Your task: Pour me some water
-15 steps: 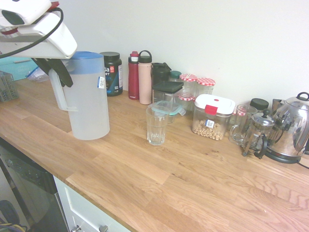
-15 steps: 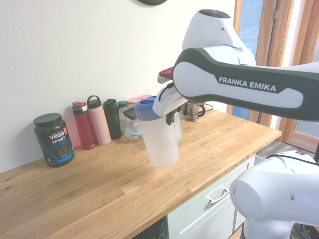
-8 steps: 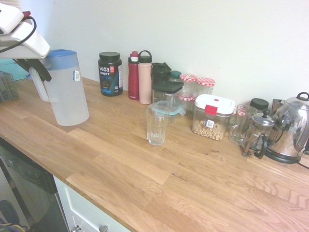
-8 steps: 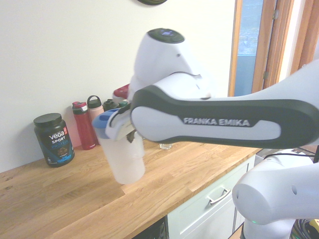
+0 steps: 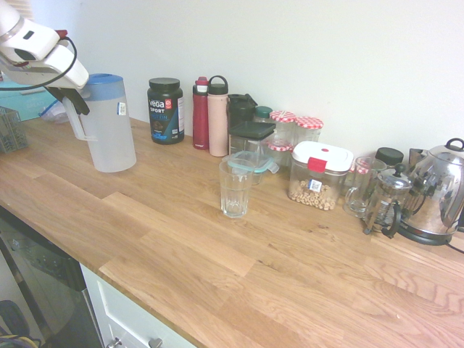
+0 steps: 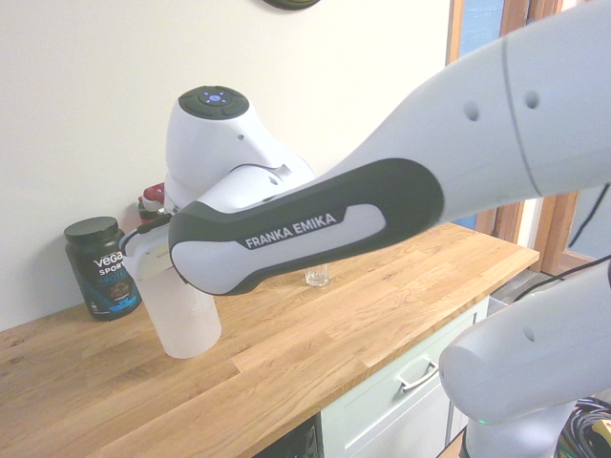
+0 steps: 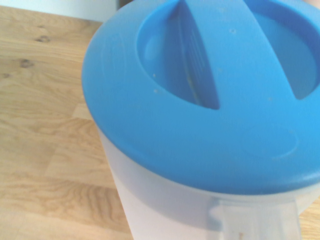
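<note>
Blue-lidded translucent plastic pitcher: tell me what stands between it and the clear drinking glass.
Nothing visible. The blue-lidded translucent plastic pitcher is at the counter's far end; bare wooden worktop lies between it and the clear drinking glass. The bottles and jars line the wall, behind that path.

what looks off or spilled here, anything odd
No spill shows on the counter. One oddity: the hand holds the jug far from the glass, which looks empty. Everything along the wall stands upright.

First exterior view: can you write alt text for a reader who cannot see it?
A white robot arm's gripper is shut on the handle of a frosted pitcher with a blue lid, at the far left of a wooden counter. An empty drinking glass stands mid-counter, apart from it, before bottles, jars and a kettle along the wall.
</note>
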Robot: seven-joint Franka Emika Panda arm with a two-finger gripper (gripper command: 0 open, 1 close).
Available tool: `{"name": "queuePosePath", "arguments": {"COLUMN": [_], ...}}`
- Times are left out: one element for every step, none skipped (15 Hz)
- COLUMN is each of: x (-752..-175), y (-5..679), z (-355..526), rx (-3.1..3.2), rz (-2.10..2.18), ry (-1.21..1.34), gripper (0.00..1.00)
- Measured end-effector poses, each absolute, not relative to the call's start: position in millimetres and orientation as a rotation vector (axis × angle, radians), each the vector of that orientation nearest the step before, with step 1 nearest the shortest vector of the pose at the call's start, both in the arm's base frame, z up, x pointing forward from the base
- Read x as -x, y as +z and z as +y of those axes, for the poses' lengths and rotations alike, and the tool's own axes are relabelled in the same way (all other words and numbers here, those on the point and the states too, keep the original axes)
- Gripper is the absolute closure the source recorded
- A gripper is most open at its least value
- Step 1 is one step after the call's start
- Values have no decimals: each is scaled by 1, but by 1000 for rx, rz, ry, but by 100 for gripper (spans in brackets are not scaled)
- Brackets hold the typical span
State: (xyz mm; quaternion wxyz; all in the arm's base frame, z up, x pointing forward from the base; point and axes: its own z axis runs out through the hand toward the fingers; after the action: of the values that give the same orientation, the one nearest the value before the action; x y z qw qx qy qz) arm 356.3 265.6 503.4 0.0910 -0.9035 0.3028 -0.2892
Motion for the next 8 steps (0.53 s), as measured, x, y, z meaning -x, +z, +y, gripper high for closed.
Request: {"name": "queuePosePath", "arguments": {"x": [-364, -371, -377, -382, -388, -393, -397, -400], "y": [498, 491, 486, 482, 480, 478, 478, 478], "z": [265, 264, 261, 257, 251, 244, 238, 233], "rx": [2688, 2691, 2693, 2692, 2690, 2683, 2673, 2666], "rz": [919, 937, 957, 979, 1002, 1023, 1043, 1061], "ry": [-845, -833, -825, -823, -821, -823, -826, -829], "gripper": [100, 100, 100, 100, 100, 100, 100, 100]}}
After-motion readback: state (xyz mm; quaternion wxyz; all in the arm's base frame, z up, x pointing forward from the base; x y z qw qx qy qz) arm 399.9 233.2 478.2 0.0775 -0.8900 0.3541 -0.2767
